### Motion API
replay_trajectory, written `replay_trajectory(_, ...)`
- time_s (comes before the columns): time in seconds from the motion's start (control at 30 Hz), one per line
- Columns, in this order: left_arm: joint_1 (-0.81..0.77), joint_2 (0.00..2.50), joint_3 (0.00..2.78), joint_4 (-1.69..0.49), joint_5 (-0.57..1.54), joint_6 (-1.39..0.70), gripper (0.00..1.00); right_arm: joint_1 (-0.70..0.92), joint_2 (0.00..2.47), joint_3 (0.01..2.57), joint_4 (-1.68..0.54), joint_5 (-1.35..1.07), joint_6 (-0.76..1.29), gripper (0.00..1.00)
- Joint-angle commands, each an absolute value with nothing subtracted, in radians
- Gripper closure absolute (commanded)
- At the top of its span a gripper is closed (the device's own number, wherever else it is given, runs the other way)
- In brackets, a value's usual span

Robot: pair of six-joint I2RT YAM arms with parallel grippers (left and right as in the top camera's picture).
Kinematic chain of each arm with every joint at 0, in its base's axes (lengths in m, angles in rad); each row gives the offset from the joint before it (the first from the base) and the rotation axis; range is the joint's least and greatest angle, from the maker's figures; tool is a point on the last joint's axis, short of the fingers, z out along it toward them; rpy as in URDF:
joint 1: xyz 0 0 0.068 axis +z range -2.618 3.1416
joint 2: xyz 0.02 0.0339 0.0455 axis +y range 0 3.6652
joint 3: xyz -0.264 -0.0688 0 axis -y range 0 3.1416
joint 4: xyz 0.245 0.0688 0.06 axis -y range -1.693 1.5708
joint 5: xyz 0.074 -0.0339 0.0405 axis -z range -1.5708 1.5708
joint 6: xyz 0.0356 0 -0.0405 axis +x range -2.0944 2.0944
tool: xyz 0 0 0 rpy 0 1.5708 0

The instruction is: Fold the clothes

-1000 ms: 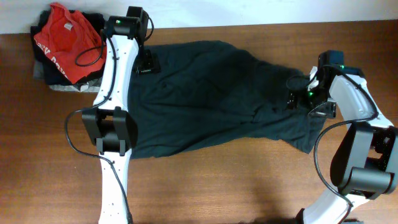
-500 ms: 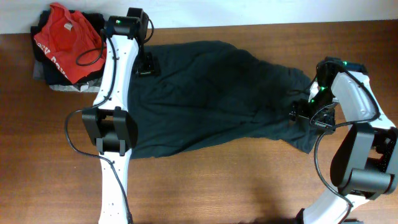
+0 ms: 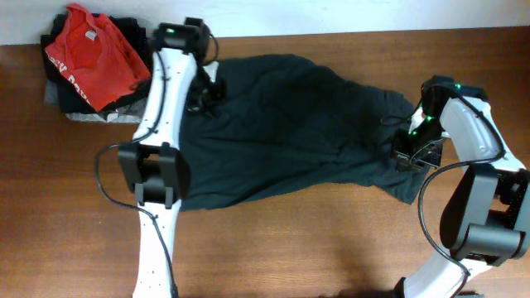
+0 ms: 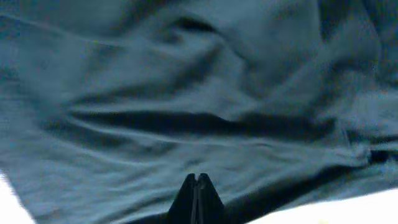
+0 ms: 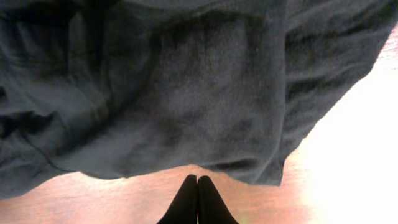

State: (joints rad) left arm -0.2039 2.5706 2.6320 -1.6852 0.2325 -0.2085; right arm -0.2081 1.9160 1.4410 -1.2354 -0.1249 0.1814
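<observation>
The clothes (image 3: pixel 281 132) are one dark, wrinkled garment spread flat across the middle of the table. My left gripper (image 3: pixel 204 93) sits over its upper left corner. In the left wrist view the left gripper (image 4: pixel 198 181) is shut, its tips pressed together above the fabric (image 4: pixel 186 93), with no cloth showing between them. My right gripper (image 3: pixel 408 156) is at the garment's right end. In the right wrist view the right gripper (image 5: pixel 197 180) is shut over bare wood, just short of the cloth's edge (image 5: pixel 205 112), holding nothing.
A red T-shirt (image 3: pixel 91 58) lies on a pile of folded garments (image 3: pixel 83 116) at the back left corner. The brown wooden table (image 3: pixel 290 248) runs along the front, and a white wall edge lies at the back.
Both grippers have gone from open to shut. The left arm has shifted right, further over the garment's upper left corner. The right gripper has slid slightly along the garment's right edge.
</observation>
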Motion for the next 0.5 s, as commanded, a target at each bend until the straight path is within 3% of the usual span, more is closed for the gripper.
replay_trajectory(0.0,-0.253,2.560,2.567,-1.688,0.292,-0.174,0.99,-0.210,1.890,1.394,-1.214,-0.127,0.211,0.96)
replay_trajectory(0.47,-0.349,2.560,2.445,-1.689,0.372,-0.110,0.99,-0.212,1.895,1.296,-1.055,-0.120,0.227,0.96)
